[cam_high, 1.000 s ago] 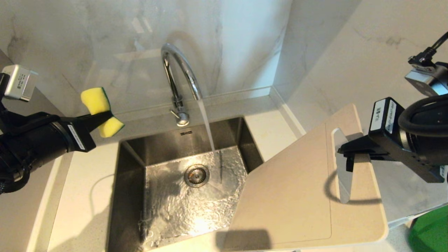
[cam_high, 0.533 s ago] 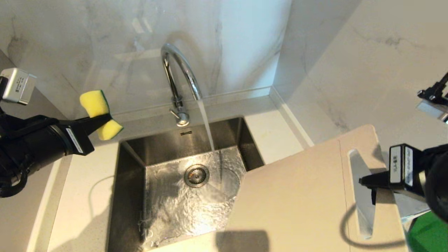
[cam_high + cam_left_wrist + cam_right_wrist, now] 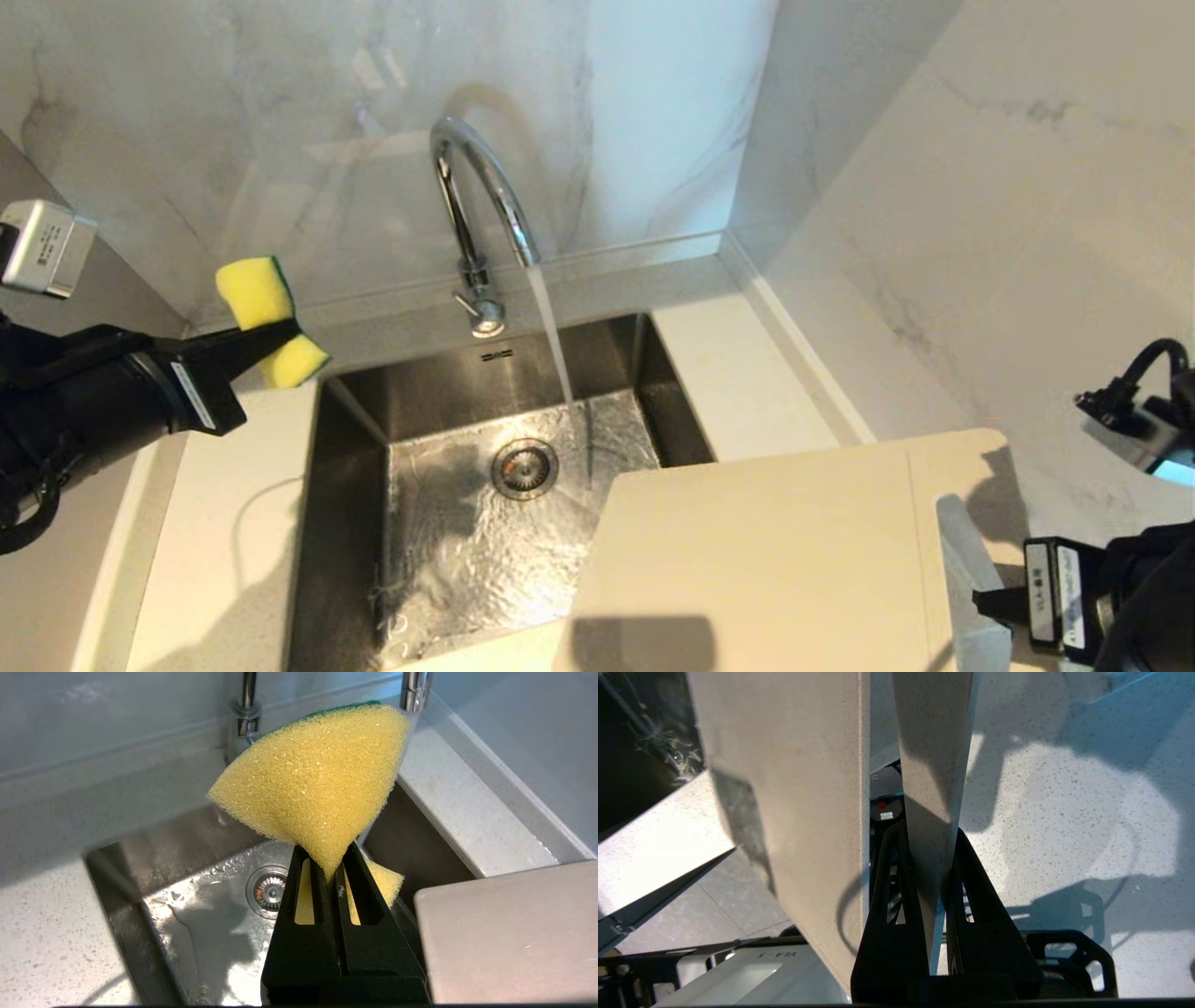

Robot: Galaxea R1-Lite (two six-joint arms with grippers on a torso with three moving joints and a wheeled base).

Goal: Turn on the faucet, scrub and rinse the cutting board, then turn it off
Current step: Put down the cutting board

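The chrome faucet point(image 3: 478, 210) arches over the steel sink point(image 3: 355, 485), and a stream of water runs from its spout into the basin. My left gripper point(image 3: 285, 331) hovers left of the faucet, above the counter, shut on a yellow-green sponge point(image 3: 261, 299). In the left wrist view the sponge point(image 3: 317, 774) bulges out of the closed left gripper point(image 3: 327, 854). The cream cutting board point(image 3: 766, 560) is held up, tilted, at the near right, one corner over the sink. My right gripper point(image 3: 977, 597) is shut on the strip beside its slot handle point(image 3: 934, 765), in the right gripper point(image 3: 927, 835).
A pale speckled counter point(image 3: 738, 373) surrounds the sink, and marble walls close off the back and right. The drain point(image 3: 525, 467) sits mid-basin on the wet floor. The faucet's lever knob point(image 3: 485, 317) is at its base.
My right gripper has pulled the cutting board down and toward the near right, and the board has turned but is still held tilted. The left gripper with the sponge has barely shifted. Water keeps running.
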